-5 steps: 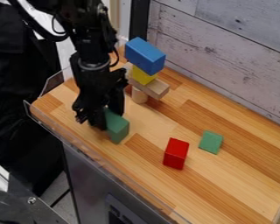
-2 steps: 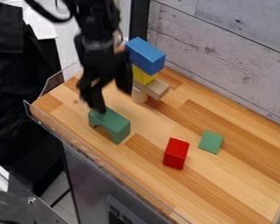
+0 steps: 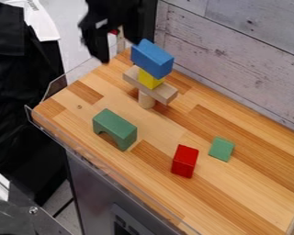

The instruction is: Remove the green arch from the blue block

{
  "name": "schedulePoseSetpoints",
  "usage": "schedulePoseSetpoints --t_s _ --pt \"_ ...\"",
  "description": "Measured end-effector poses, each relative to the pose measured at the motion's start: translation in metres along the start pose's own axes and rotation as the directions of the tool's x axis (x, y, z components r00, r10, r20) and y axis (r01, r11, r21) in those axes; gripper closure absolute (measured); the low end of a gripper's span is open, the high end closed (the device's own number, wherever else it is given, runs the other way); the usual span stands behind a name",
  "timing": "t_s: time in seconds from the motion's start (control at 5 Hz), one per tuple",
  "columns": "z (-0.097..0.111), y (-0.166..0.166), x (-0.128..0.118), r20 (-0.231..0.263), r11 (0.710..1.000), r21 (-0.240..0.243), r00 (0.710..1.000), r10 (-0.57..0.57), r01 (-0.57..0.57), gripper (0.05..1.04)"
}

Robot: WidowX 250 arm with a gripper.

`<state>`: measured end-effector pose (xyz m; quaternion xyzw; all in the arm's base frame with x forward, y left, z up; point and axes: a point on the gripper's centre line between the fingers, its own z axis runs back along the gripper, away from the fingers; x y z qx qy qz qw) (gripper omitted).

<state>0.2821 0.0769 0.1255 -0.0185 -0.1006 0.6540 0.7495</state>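
Hanging high beside the table's far end, the black gripper [image 3: 120, 50] is blurred and its upper part cut off by the view's top edge; its fingers stand spread, gripping nothing, and a patch of red [image 3: 114, 32] between them is too small to identify. The green arch [image 3: 115, 127] stands upright on the table near its front-left edge, well apart from the blue block [image 3: 152, 58], its opening only partly visible. The blue block tops a yellow block [image 3: 150, 80], a wooden plank [image 3: 164, 93] and a wooden cylinder [image 3: 145, 100] near the wall-side edge. A red block [image 3: 184, 161] and a small green block [image 3: 221, 149] rest nearer mid-table. A clear rim [image 3: 106, 170] borders the striped wood tabletop [image 3: 235, 197], set against weathered planks [image 3: 235, 50], with black cloth [image 3: 20, 92] to the view's left.
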Motion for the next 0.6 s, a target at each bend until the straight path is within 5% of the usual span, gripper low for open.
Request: schedulePoseSetpoints --t_s 0.2,0.6 --pt "0.0146 -0.0038 0.0007 -0.002 0.999 0.018 0.999 -0.044 0.044 0.085" --pt "0.0177 -0.0108 -0.0075 -0.078 0.999 -0.024 0.996 -0.046 0.044 0.085"
